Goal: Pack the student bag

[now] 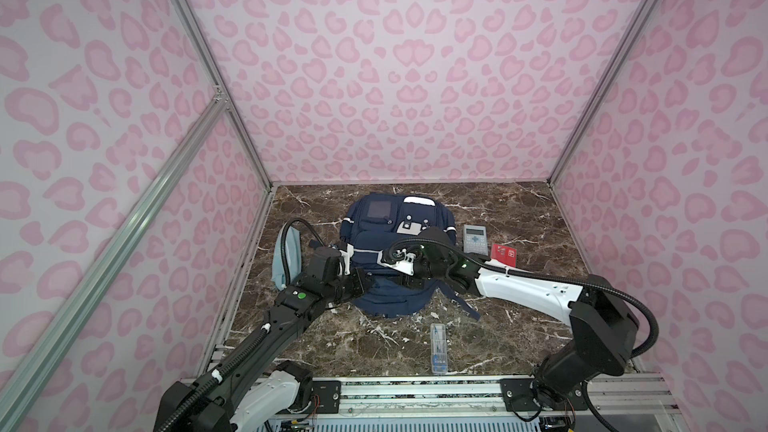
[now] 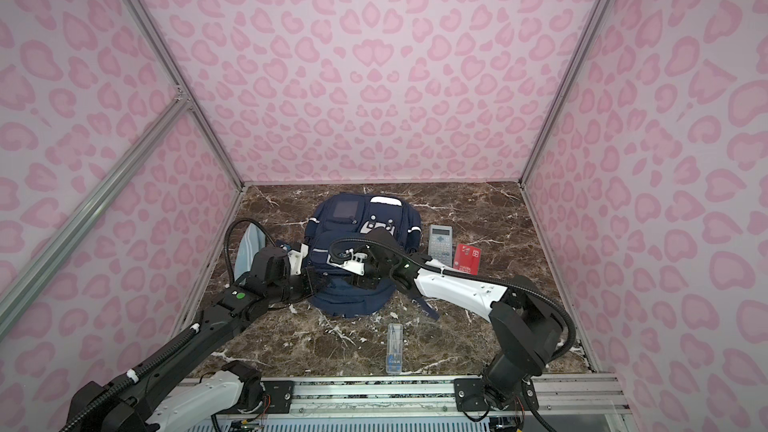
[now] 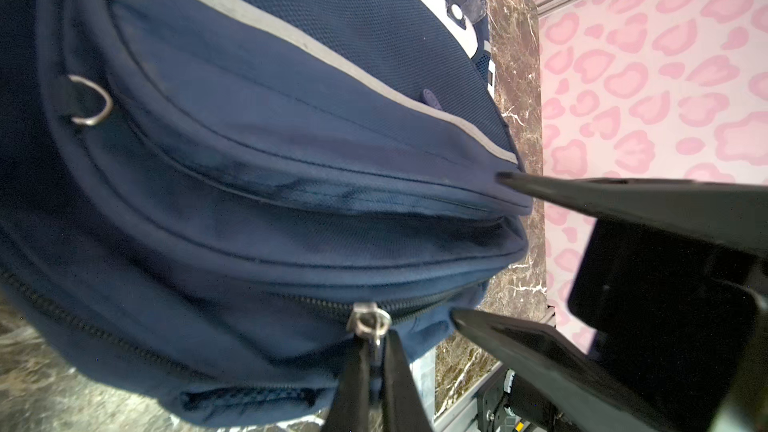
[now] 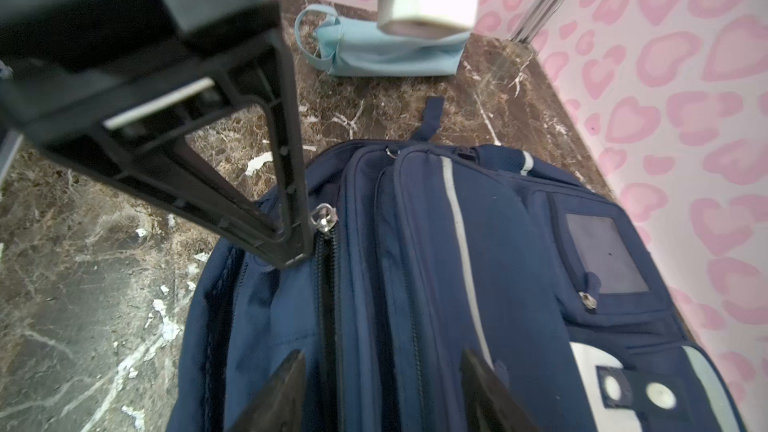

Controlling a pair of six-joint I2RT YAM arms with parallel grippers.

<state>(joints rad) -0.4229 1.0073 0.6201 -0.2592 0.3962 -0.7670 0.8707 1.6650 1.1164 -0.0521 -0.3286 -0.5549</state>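
Left gripper [image 3: 376, 342] pinches the zip pull [image 3: 369, 321]; your right gripper [image 4: 382, 353], jaws apart, straddles that zip [image 4: 328, 305] along the bag [image 4: 478, 284].

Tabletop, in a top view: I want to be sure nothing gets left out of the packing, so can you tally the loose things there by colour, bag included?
Navy blue: 1, the student bag
Light blue: 1, the pencil pouch
Grey: 1, the calculator
Red: 1, the flat red card
Clear: 1, the plastic case
Total: 5
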